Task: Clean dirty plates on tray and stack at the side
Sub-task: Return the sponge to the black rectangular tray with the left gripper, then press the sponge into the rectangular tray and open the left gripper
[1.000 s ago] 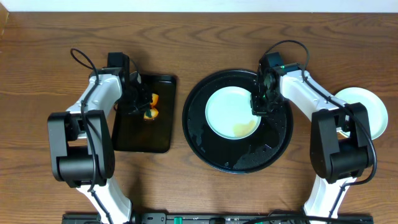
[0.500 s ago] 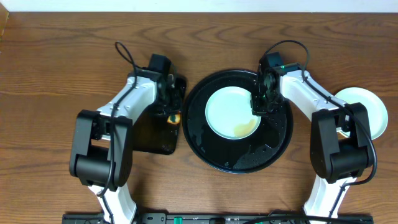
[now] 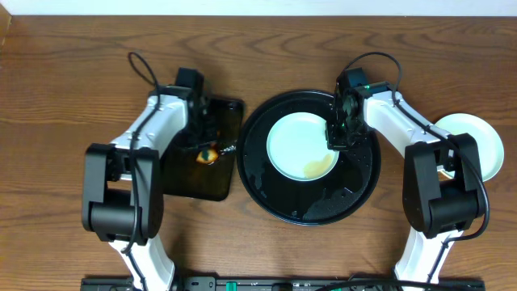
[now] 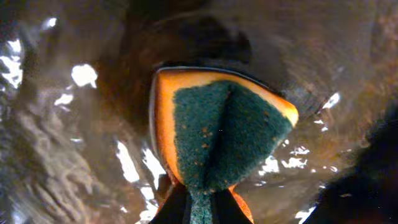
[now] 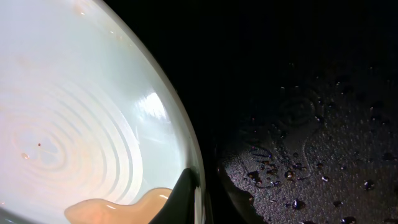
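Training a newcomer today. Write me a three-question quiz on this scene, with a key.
1. True or false: the left claw is shut on a sponge.
2. The right claw pinches the rim of: A) the plate on the round tray; B) the plate on the bare table; C) the rectangular tray.
3. How many plates lie on the round tray?
Key: 1 true; 2 A; 3 one.
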{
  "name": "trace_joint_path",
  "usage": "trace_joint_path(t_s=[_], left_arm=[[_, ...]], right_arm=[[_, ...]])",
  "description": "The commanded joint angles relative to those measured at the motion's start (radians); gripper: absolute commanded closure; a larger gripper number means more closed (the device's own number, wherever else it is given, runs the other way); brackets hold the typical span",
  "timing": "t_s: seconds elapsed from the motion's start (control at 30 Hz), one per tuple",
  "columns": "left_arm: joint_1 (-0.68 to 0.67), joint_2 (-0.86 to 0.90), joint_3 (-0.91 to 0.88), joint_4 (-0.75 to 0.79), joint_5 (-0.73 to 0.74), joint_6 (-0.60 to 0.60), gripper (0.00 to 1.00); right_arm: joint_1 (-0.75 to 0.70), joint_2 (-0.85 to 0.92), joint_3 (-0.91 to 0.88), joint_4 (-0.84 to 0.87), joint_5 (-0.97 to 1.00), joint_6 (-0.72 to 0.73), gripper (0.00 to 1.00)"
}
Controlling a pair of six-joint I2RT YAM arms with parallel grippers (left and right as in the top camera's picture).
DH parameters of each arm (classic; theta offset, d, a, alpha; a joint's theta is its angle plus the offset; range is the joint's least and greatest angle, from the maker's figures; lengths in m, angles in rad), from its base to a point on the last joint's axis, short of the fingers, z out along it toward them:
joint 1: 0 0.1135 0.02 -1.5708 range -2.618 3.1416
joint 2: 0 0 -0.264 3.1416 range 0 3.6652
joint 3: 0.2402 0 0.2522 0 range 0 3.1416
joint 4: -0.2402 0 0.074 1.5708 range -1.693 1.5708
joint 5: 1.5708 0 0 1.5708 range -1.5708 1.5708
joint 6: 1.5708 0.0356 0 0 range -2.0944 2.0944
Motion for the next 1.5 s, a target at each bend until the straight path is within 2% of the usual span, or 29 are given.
trace_joint_path(t_s=[0.0, 0.13, 0.23, 0.43, 0.53, 0.7, 0.73, 0.8, 0.9, 1.0, 1.07, 1.23, 1.27, 1.3, 1.47], left_arm=[[0.008, -0.003, 0.023, -0.042, -0.024, -0.002, 0.92], [0.006, -0.023, 0.023, -0.071, 0.003, -0.002, 0.92], [-0.008, -0.022, 0.006, -0.031, 0.051, -0.002, 0.92], [-0.066, 0.0, -0.06, 0.123, 0.051, 0.006, 0.92], [-0.082, 0.005, -0.066, 0.141, 0.05, 0.048, 0.92], [-0.069, -0.017, -0.048, 0.139, 0.009, 0.051, 0.92], [-0.065, -0.026, -0.046, 0.135, -0.004, 0.051, 0.88], [-0.061, -0.048, -0.046, 0.122, -0.01, 0.056, 0.63], [-0.062, -0.084, -0.045, 0.1, -0.019, 0.066, 0.51], [-0.062, -0.134, -0.045, 0.06, -0.053, 0.066, 0.31], [-0.062, -0.166, -0.045, 0.026, -0.067, 0.066, 0.25], [-0.062, -0.21, -0.045, -0.043, -0.068, 0.066, 0.23], [-0.062, -0.21, -0.045, -0.053, -0.068, 0.066, 0.22], [-0.062, -0.21, -0.045, -0.064, -0.068, 0.066, 0.22], [-0.062, -0.21, -0.046, -0.082, -0.068, 0.066, 0.21]], right_arm=[[0.018, 0.038, -0.031, -0.015, 0.034, -0.013, 0.99], [0.018, 0.038, -0.031, -0.016, 0.034, -0.016, 0.99], [0.018, 0.038, -0.031, -0.014, 0.034, -0.016, 0.99], [0.018, 0.038, -0.031, -0.016, 0.034, -0.015, 0.99], [0.018, 0.038, -0.031, -0.016, 0.034, -0.015, 0.99], [0.018, 0.038, -0.031, -0.015, 0.034, -0.015, 0.99], [0.018, 0.038, -0.031, -0.015, 0.034, -0.015, 0.99], [0.018, 0.038, -0.031, -0.014, 0.034, -0.016, 0.99], [0.018, 0.038, -0.031, -0.011, 0.034, -0.015, 0.99], [0.018, 0.038, -0.031, -0.007, 0.033, -0.015, 0.99], [0.018, 0.038, -0.031, -0.006, 0.033, -0.015, 0.97], [0.018, 0.038, -0.031, 0.011, 0.033, -0.015, 0.92], [0.018, 0.038, -0.031, 0.014, 0.033, -0.015, 0.93], [0.019, 0.038, -0.031, 0.018, 0.033, -0.015, 0.99], [0.021, 0.037, -0.031, 0.05, 0.033, -0.015, 0.99]])
